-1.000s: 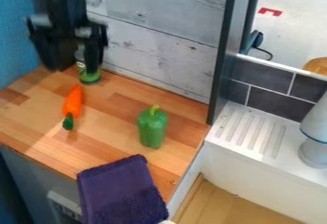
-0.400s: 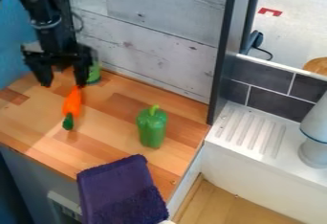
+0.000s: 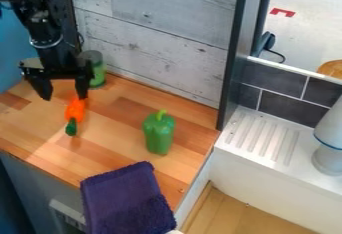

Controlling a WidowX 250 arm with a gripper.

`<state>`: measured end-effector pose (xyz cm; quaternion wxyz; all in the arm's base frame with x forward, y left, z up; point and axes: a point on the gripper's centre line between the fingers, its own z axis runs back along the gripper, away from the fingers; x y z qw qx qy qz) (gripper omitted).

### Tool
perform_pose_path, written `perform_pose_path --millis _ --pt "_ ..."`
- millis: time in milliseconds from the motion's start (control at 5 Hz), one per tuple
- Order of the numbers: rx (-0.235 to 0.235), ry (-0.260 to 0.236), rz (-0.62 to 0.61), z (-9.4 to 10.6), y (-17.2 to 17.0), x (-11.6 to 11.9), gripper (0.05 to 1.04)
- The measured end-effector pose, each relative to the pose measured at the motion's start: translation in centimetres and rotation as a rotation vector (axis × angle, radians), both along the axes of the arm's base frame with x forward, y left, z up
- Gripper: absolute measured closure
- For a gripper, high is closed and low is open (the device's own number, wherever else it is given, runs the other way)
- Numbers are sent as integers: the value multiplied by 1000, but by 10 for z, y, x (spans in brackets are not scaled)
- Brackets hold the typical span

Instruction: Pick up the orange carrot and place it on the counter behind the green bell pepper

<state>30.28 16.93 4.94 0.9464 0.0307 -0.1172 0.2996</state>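
The gripper [image 3: 63, 95] hangs with fingers apart over the counter [image 3: 123, 123], its right finger overlapping the carrot's [image 3: 76, 110] upper end. Just behind stands a green can [image 3: 97, 73]. Rightward are the towel [image 3: 127, 198], then the pepper [image 3: 159, 134].

A purple towel [image 3: 127, 200] overhangs the wooden counter [image 3: 110, 140] near a green pepper [image 3: 159, 135].

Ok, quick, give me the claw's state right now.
Claw: open, holding nothing, over the light-brown wooden counter; one finger overlaps the narrow end of the orange carrot with a green top in view, but whether they touch cannot be told.
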Motion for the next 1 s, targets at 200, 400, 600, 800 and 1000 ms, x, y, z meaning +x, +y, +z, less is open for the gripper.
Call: perform_pose_path --millis 200,400,600,800,1000 --pt "-10 16 37 -11 8 12 83" --pt "3 37 59 -22 16 19 83" --pt "25 63 64 -36 21 19 83" --pt "37 94 73 -53 24 15 83" --pt "37 101 96 -56 26 16 133"
